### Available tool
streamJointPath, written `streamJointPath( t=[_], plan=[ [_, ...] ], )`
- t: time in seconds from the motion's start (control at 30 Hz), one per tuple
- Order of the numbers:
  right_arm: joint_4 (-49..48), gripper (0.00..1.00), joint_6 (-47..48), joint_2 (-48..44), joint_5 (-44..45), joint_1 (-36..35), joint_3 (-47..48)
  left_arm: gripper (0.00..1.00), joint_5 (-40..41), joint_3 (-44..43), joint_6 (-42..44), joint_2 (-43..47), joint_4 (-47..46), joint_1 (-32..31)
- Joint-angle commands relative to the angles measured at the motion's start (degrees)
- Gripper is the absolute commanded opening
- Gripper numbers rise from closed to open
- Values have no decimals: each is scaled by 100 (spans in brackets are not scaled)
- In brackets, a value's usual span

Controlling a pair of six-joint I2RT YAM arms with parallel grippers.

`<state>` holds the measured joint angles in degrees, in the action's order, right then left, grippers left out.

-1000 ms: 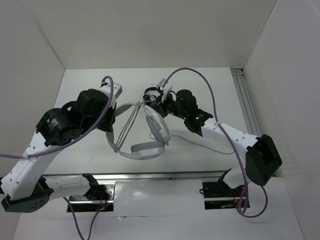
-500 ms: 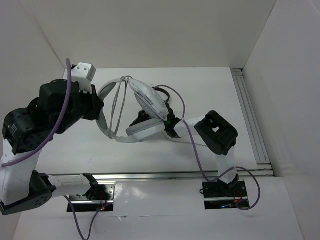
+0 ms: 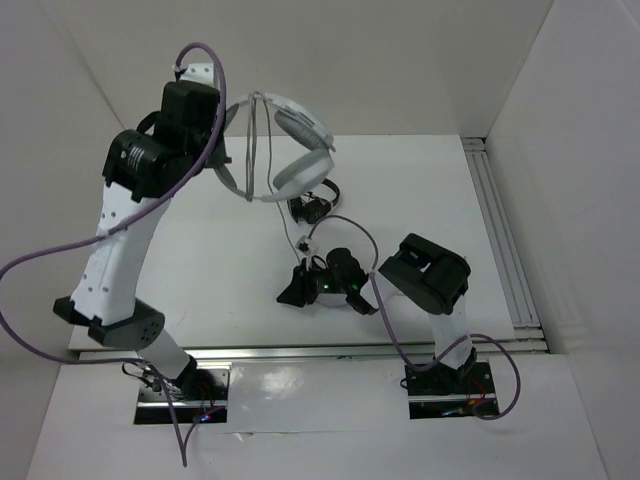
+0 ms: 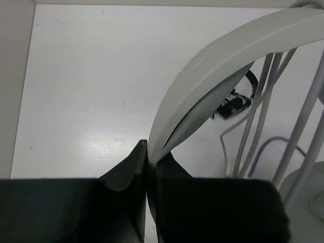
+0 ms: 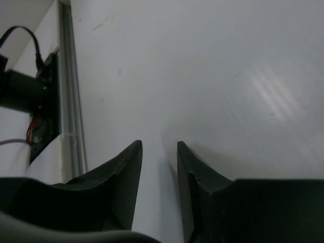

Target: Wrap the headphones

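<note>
White table (image 3: 200,260), white walls (image 3: 330,60). Left gripper (image 4: 151,153) was clamped on the headband (image 4: 212,66), holding the headphones (image 3: 300,130) high over the far left, cable (image 3: 253,150) strung across the arc. Right gripper (image 3: 298,290) sat low near the front, parted and empty; headphones lay up and beyond it.

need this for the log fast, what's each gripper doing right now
Left gripper: closed on the headphones.
Right gripper: open, nothing between its fingers.
</note>
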<state>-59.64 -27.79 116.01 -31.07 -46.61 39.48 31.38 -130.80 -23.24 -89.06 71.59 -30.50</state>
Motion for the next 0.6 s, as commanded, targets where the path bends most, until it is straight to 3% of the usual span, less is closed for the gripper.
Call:
streamJointPath(
  t=[0.0,0.13,0.27,0.33,0.37,0.43,0.57],
  plan=[
    [-629,41,115,-526,294,-418,-423,0,-508,-797,-215,-322,-875,754],
    [82,2,414,-1113,627,-1086,-477,0,-861,-326,-444,-656,-1251,1239],
    [1555,0,924,-1815,1531,-1763,-338,0,-984,648,-699,-710,-1620,1547],
    [2120,0,1284,-2212,2006,-2218,-267,0,-740,1090,-699,-657,-1771,1547],
    [2862,0,1442,-2658,2261,-2377,-179,0,-495,1510,-699,-587,-1859,1599],
    [3604,0,1890,-3091,3034,-2738,181,0,-204,1864,-533,-525,-1930,1600],
    [5468,0,2470,-3847,3484,-3205,1182,0,246,2829,-470,-525,-1991,1548]
  ],
)
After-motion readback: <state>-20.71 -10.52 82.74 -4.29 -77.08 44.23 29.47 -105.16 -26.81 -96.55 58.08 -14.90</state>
